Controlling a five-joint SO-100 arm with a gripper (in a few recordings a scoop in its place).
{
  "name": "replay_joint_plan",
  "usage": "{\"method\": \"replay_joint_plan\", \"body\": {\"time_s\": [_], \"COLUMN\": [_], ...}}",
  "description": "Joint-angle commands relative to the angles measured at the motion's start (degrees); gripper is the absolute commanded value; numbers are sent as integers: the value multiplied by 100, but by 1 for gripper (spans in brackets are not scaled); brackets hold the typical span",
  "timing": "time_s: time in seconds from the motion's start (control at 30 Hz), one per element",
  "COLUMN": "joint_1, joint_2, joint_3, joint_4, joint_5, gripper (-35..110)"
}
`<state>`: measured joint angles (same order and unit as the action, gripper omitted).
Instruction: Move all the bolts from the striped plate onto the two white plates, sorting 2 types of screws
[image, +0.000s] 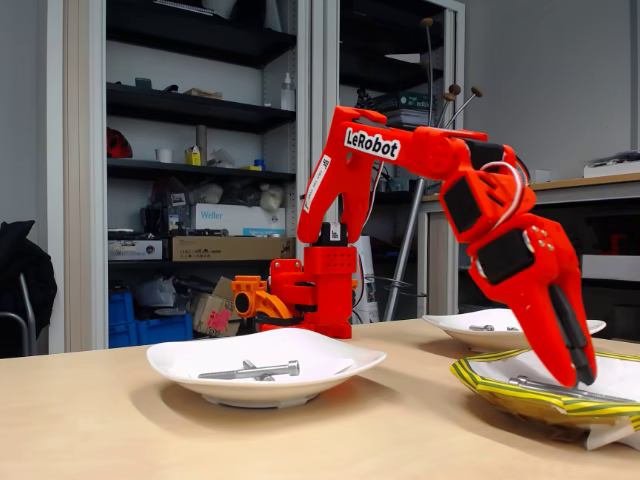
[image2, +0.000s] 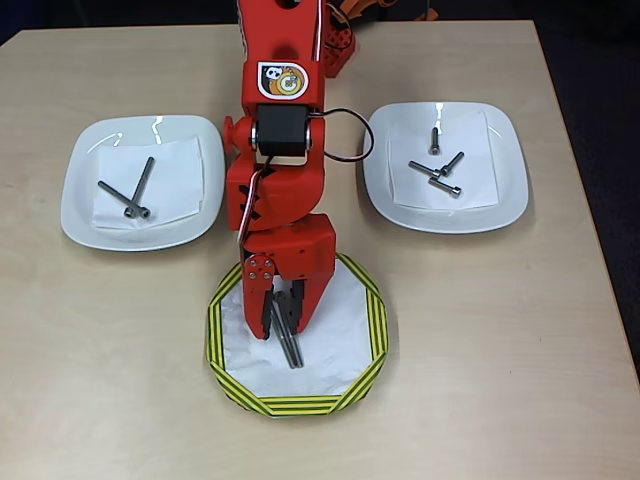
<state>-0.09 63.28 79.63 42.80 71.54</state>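
We see the gripper (image2: 287, 322) lowered into the striped plate (image2: 228, 375), which sits at the near edge of the counter (image2: 480, 400) in the overhead view. Under its tips lie long bolts (image2: 291, 345), what looks like a pair side by side, their long axis running nearly straight away from the arm's base, toward the bottom of the overhead view. The fingers straddle the shafts near their upper end, so the jaws stand a little apart with the metal between them; we cannot tell whether they are pressing on it yet. In the fixed view the gripper (image: 578, 378) tip reaches the plate's floor, beside a bolt lying flat.

The left white plate (image2: 85, 215) in the overhead view carries two long bolts (image2: 138, 190) crossed at their heads; the right white plate (image2: 505, 200) carries the short bolts (image2: 438, 170), three or so. We judge that the closing direction is across the shafts, which suits the grasp, and that the carry should go left in the overhead view, to the plate of long ones
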Motion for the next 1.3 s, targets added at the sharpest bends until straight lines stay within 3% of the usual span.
{"method": "replay_joint_plan", "body": {"time_s": [0.0,0.5,0.77,0.9,1.13,1.27], "joint_1": [97,-141,-26,-9,0,62], "joint_2": [53,-229,-343,-114,176,299], "joint_3": [-70,-158,-158,-272,-1415,-1784], "joint_4": [88,-44,-35,369,2153,2672], "joint_5": [-26,246,202,114,-26,-141], "gripper": [10,8,0,0,0,0]}}
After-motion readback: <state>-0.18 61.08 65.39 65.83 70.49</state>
